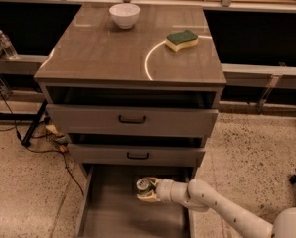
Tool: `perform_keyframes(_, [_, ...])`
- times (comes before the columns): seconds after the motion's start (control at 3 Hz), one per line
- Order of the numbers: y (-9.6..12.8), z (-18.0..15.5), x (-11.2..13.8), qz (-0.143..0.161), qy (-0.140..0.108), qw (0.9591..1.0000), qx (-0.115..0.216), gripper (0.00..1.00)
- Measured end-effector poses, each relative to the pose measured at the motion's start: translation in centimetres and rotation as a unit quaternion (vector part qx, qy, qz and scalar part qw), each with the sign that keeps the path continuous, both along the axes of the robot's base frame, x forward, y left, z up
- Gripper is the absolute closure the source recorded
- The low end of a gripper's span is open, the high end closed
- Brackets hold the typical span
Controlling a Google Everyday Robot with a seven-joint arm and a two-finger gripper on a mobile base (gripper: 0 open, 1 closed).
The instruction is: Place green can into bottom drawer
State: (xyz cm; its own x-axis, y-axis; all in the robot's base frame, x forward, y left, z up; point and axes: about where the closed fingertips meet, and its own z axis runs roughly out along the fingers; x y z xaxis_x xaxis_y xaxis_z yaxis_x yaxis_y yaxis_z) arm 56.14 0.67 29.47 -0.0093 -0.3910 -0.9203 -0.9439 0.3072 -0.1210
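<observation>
The green can [144, 185] is upright in my gripper [147, 191], with its silver top showing. The gripper is shut on it and holds it low inside the open bottom drawer [108, 207], near the drawer's back under the middle drawer front. I cannot tell whether the can touches the drawer floor. My white arm reaches in from the lower right. The bottom drawer is pulled far out and its grey floor is bare around the can.
The cabinet top holds a white bowl [124, 15] and a green-and-yellow sponge [182, 39]. The two upper drawers [132, 119] stand slightly open. A water bottle [7, 44] stands on a ledge at the left. Cables [48, 138] lie on the floor left of the cabinet.
</observation>
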Motion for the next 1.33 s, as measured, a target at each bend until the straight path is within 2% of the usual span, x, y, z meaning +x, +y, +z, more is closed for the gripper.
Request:
perform_keyframes(0.33, [-0.7,-3.8,0.1,0.015,0.019,0.9992,0.03,1.0])
perform_keyframes(0.67, [-1.8,-7.0,0.9,0.025,0.027,0.9981,0.049,1.0])
perform_keyframes(1.0, [-3.3,-9.2,1.0,0.031,0.024,0.9975,0.058,0.97])
perform_keyframes(1.33, [-5.0,-10.6,0.1,0.044,0.015,0.9981,0.041,0.66])
